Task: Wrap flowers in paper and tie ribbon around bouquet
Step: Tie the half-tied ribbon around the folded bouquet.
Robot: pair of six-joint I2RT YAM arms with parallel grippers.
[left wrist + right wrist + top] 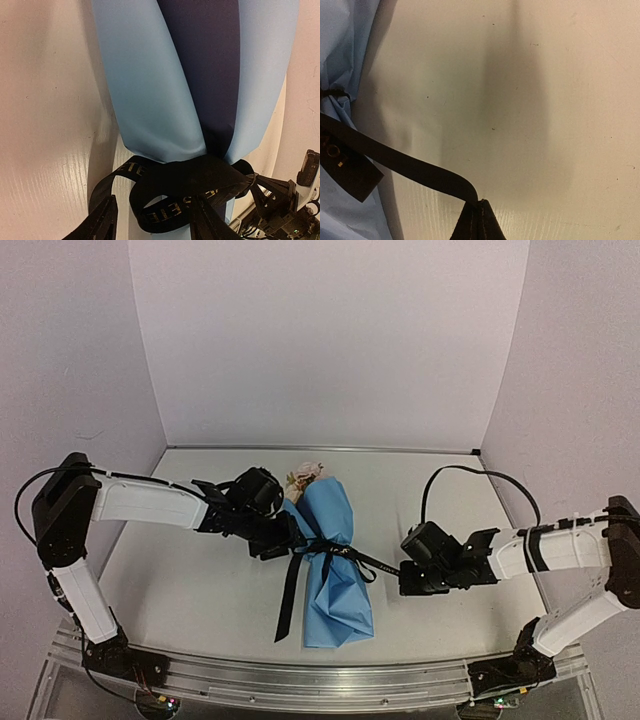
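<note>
Matt, softly creased paper (340, 590); floppy black fabric ribbon (175, 177) with slight sheen; smooth, faintly glossy table (190, 580).

Bouquet (340, 590) lay mid-table, light blue paper (335, 515) cinched at the waist by black ribbon (289, 595); pale flowers (305, 476) poked out the far end.

Your count: two pincers, the left pincer (290, 538) and the right pincer (402, 576). One bouquet (335, 565), lying between the two. One ribbon (289, 600), black, one strand at the right pincer's tips. One sheet of paper (150, 100), just ahead of the left pincer. Rose heads (305, 476): a few, too small to count.
</note>
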